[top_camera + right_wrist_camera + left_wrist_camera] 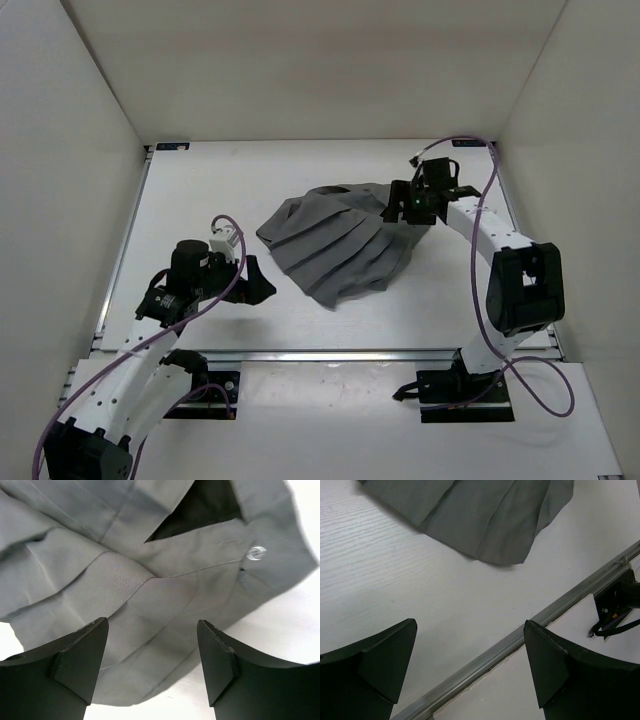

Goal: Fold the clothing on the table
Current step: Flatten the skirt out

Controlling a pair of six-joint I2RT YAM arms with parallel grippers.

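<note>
While the pleated dark-gray skirt (pixel 335 245) lay crumpled near the middle of the white table (pixel 200 190), a little toward the upper right of the overhead view, neither claw had hold of it. Its pleats fanned out toward the lower centre of that view, and its narrower waist end pointed to the upper right.

The left gripper (pixel 255 280) sat at the lower left of the overhead view, just beside the skirt's left hem but apart from it. In the left wrist view its fingers (pixel 380 665) stood spread wide with nothing between them, over bare table. The skirt's hem filled the top of that frame, and a metal rail (pixel 520 640) ran diagonally from the bottom centre to the right edge.

The right gripper (pixel 400 208) was at the waist end of the skirt, at the upper right of the cloth. In the right wrist view its fingers (pixel 75 665) were also well apart, poised over the folded fabric, which filled most of the frame behind them. Whether the tips touched the cloth could not be told. A small clear button (pixel 255 553) showed on the waistband at the right of that frame, beside a dark opening in the garment. A purple cable (pixel 490 180) looped along the right arm.
</note>
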